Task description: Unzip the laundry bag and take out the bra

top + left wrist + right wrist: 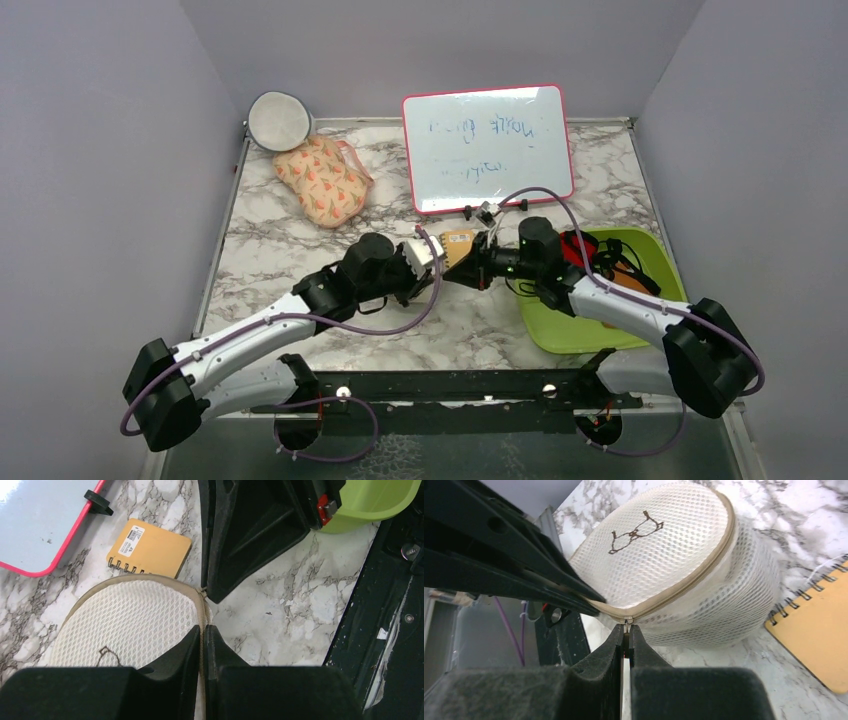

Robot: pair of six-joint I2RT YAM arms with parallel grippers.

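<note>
The laundry bag (125,622) is a cream mesh round pouch with a tan zipper rim and a small dark squiggle (636,530) on its face. It is held above the table between both grippers, mostly hidden in the top view (428,252). My left gripper (203,630) is shut on the bag's tan zipper rim. My right gripper (626,629) is shut on the zipper pull (626,624) at the bag's edge. The zipper looks closed. The bra is hidden.
An orange spiral notepad (150,547) lies just behind the bag. A pink-framed whiteboard (488,146) stands at the back. A green tray (600,320) sits at the right. A peach floral pouch (322,180) and a grey-rimmed white disc (279,120) lie at the back left.
</note>
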